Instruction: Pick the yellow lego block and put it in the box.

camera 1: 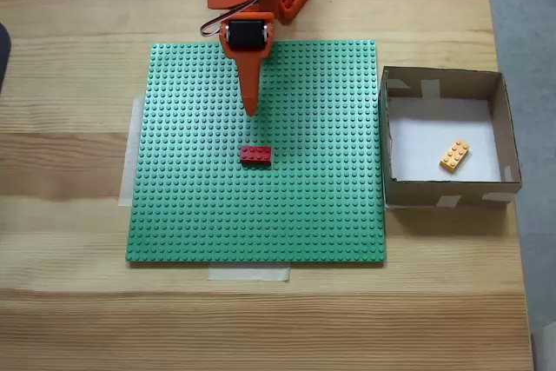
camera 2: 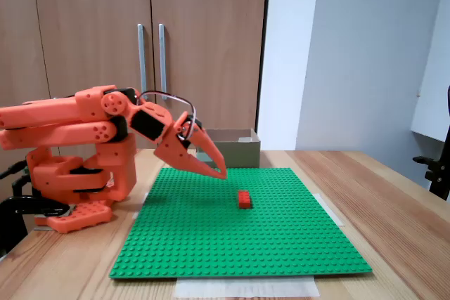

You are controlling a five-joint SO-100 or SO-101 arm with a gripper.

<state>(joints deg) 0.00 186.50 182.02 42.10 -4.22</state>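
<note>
In a fixed view from above, the yellow lego block point(camera 1: 454, 155) lies on the white floor of the box point(camera 1: 443, 191), at the right of the frame, toward the box's lower right part and clear of its walls. Its long axis runs diagonally, from lower left to upper right, studs up. The box sits on the wooden table point(camera 1: 69, 301), just beside the right edge of the green baseplate point(camera 1: 191, 206). A red brick point(camera 1: 255, 155) rests near the middle of the baseplate, long axis across the frame. The orange arm reaches down from the top centre; its fingers point(camera 1: 251, 109) are closed together and hold nothing, ending above the red brick and apart from it.

In a fixed view from the side, the arm stands at left, the shut fingers point(camera 2: 221, 172) slanting down to the right, tip off the baseplate point(camera 2: 281, 244). The red brick point(camera 2: 244, 199) lies just lower right of the tip. The box point(camera 2: 235, 151) stands behind, its inside hidden
</note>
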